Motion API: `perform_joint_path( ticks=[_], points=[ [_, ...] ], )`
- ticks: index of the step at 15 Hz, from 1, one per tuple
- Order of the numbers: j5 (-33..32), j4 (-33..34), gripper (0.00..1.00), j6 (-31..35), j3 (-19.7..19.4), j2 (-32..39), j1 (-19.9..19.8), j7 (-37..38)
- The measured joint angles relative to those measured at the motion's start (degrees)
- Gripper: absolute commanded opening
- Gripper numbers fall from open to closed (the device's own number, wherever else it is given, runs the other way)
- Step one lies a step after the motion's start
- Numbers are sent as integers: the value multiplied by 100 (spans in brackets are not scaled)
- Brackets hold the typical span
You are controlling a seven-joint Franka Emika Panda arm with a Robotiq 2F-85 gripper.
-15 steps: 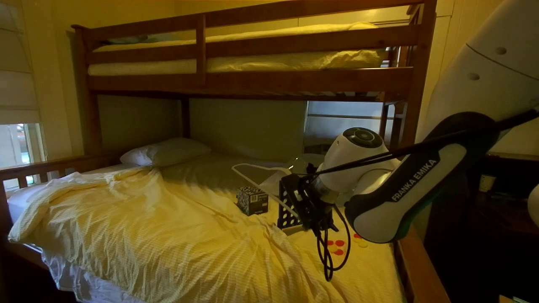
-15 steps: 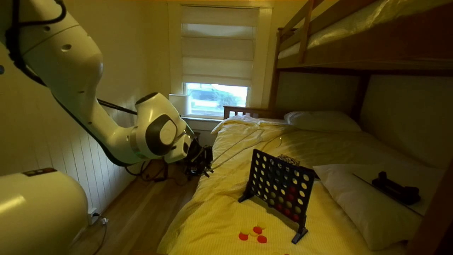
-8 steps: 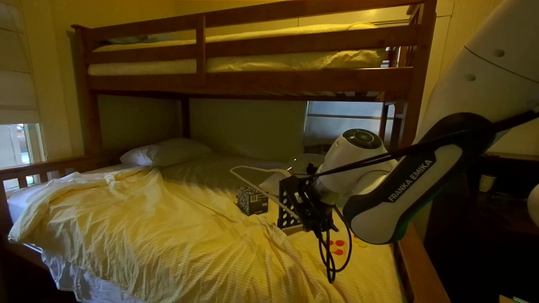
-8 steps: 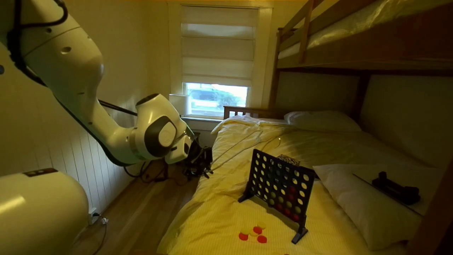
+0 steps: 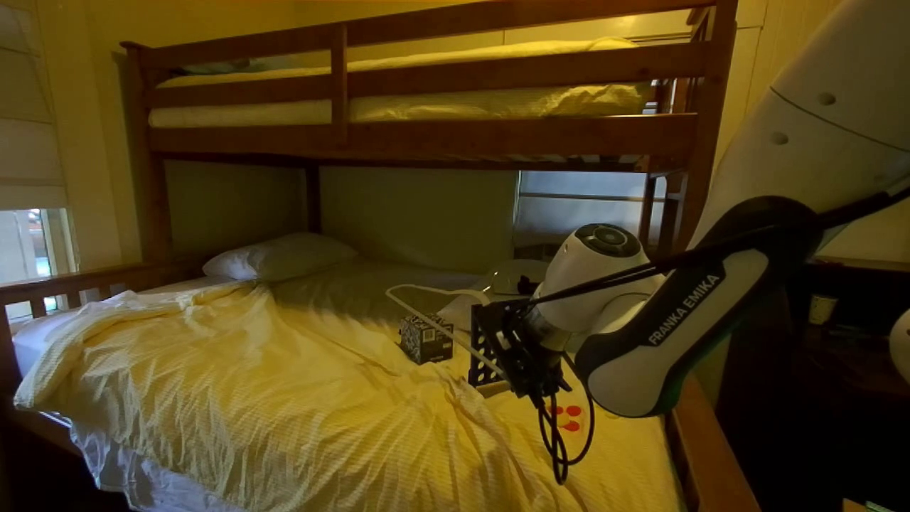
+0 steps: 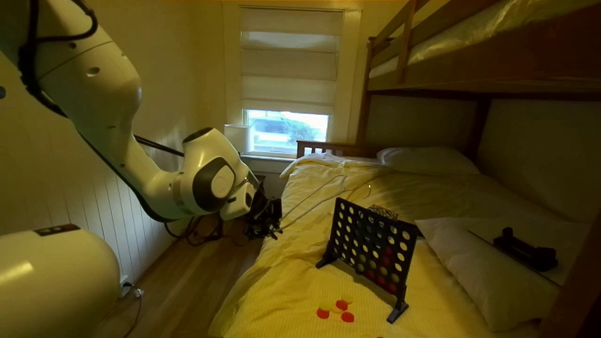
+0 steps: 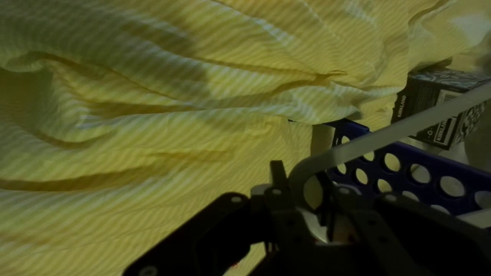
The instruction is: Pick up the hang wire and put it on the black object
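Note:
My gripper (image 7: 301,177) is shut on one bent corner of the hang wire (image 7: 368,144), a pale triangular hanger. The rest of the wire reaches out sideways above the bed, its hook end farthest from the fingers. The black object (image 6: 371,244), a grid board with round holes, stands upright on the bed on its feet, with some discs in its lower slots. In an exterior view the gripper (image 6: 278,229) is left of the board, apart from it. The board (image 7: 416,153) appears below and behind the wire in the wrist view. Elsewhere the arm partly covers it.
A dark patterned box (image 5: 426,339) sits on the yellow bedding near the board. Red and yellow discs (image 6: 342,305) lie in front of the board. A pillow (image 6: 488,267) with a black item (image 6: 526,251) on it is to the right. The upper bunk's rail (image 5: 426,139) runs overhead.
The arm has come down slightly. The hang wire has shifted with it, still in the gripper. The board has stayed put.

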Motion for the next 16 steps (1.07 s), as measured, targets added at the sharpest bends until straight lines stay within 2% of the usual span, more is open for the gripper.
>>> perform_joint_path(
  ticks=[16],
  points=[
    [101, 156, 5, 4, 515, -20, -510, -75]
  ],
)
